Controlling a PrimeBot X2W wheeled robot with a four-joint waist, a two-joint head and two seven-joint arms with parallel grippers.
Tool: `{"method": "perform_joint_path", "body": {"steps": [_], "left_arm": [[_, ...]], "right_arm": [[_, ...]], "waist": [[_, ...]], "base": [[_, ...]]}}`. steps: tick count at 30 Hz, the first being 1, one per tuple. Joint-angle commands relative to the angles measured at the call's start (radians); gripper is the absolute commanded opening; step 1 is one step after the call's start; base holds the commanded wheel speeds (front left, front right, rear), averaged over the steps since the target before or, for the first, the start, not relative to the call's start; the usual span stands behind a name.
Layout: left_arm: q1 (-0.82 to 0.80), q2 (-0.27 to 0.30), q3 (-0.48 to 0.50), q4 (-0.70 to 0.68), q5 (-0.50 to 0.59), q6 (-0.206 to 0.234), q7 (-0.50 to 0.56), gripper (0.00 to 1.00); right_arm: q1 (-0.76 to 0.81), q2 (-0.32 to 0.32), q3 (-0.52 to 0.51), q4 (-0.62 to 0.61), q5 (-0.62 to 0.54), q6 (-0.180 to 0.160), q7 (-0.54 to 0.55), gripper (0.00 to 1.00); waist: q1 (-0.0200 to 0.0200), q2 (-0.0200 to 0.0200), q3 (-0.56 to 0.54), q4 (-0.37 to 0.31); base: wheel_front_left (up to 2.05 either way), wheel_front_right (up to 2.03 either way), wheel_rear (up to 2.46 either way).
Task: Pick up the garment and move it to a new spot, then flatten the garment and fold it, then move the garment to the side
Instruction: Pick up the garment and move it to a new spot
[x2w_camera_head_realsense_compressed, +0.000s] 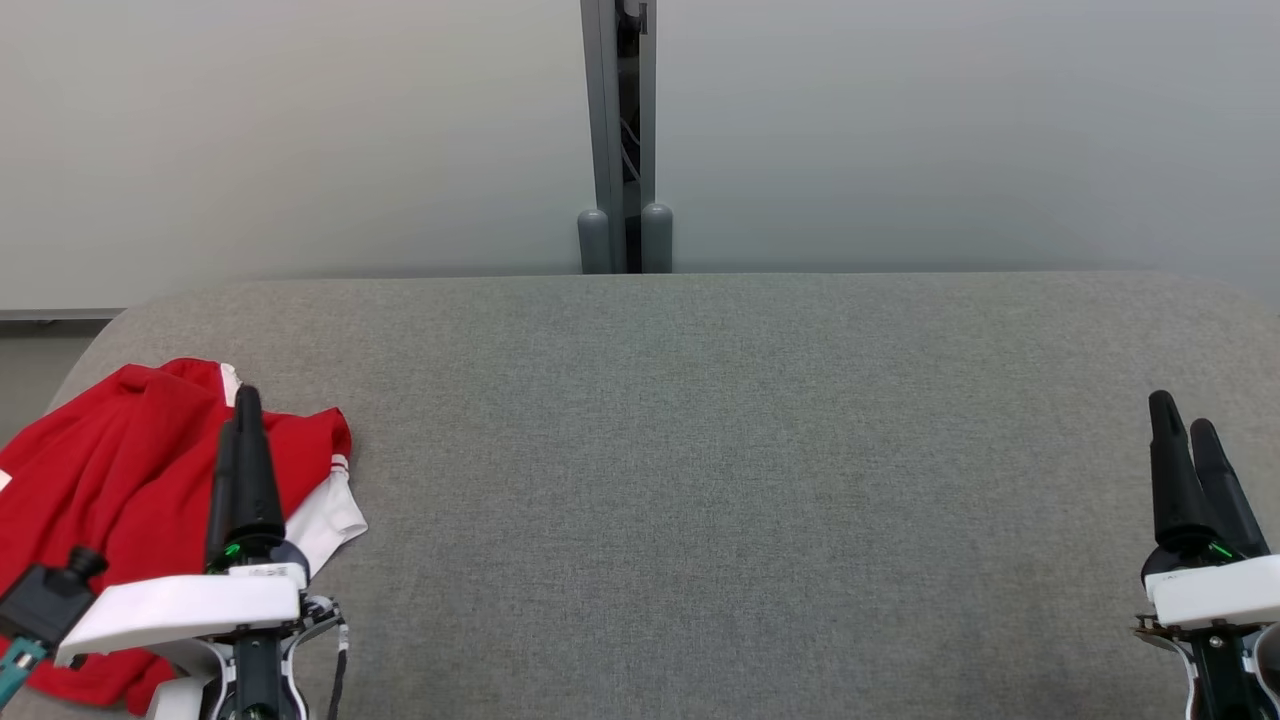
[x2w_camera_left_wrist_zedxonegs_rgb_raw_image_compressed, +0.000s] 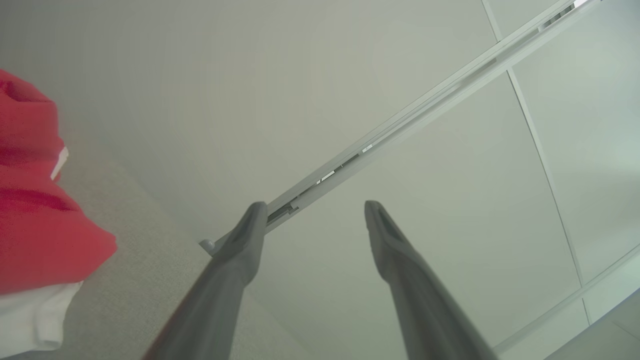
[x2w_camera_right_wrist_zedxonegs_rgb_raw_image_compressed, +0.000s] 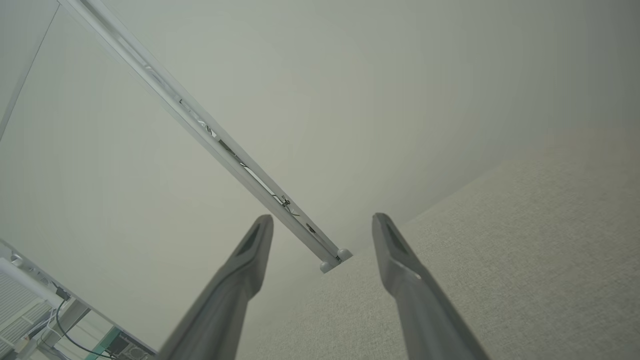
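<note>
Grey fabric surface (x2w_camera_head_realsense_compressed: 720, 480) before pale wall panels (x2w_camera_head_realsense_compressed: 300, 130) (a grey post (x2w_camera_head_realsense_compressed: 620, 120) between them)

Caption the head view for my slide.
Red garment bunched at left of the grey surface, left fingers over it, right fingers far right, both open.

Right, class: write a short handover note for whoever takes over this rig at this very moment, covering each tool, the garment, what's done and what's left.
Left tool: open, nothing between its fingers, near left, beside the garment.
Right tool: open, empty, near right.
Garment: red with white trim, crumpled at the near left corner of the grey padded surface.
Done: nothing that shows; it is neither flat nor folded.
To do: pick it up, move it to a new spot, flatten, fold, set aside.
</note>
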Motion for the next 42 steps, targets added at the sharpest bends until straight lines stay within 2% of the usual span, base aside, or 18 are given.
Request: {"method": "perform_joint_path", "body": {"steps": [1, 7, 15, 27, 35, 42], "left_arm": [[-0.008, 0.004, -0.005, -0.033, 0.037, 0.007, -0.006, 1.0], [0.012, 0.005, -0.055, -0.099, 0.153, 0.057, -0.016, 1.0], [0.04, 0.005, -0.149, -0.13, 0.362, 0.1, -0.029, 1.0], [0.056, 0.006, -0.28, -0.071, 0.643, 0.181, -0.047, 1.0], [0.058, 0.01, -0.311, -0.01, 0.732, 0.233, -0.057, 1.0], [0.064, 0.015, -0.33, 0.052, 0.796, 0.256, -0.066, 1.0]], "right_arm": [[-0.021, -0.013, 0.005, -0.025, -0.038, 0.001, -0.014, 1.0], [-0.017, -0.014, 0.042, -0.057, -0.165, 0.001, -0.043, 1.0], [0.002, -0.016, 0.06, -0.044, -0.282, 0.001, -0.079, 1.0], [0.012, -0.019, 0.101, 0.007, -0.406, 0.002, -0.127, 1.0], [0.012, -0.019, 0.132, 0.05, -0.456, 0.002, -0.154, 1.0], [0.016, -0.021, 0.155, 0.106, -0.517, 0.002, -0.179, 1.0]], "waist": [[0.0, 0.0, -0.001, 0.0], [0.0, 0.0, -0.005, -0.001], [0.0, 0.0, -0.011, -0.002], [0.0, 0.0, -0.016, -0.007], [0.0, 0.0, -0.024, -0.009], [0.0, 0.0, -0.035, -0.009]], "base": [[0.0, 0.0, 0.0], [0.0, 0.0, 0.0], [0.0, 0.0, 0.0], [0.0, 0.0, 0.0], [0.0, 0.0, 0.0], [0.0, 0.0, 0.0]]}}
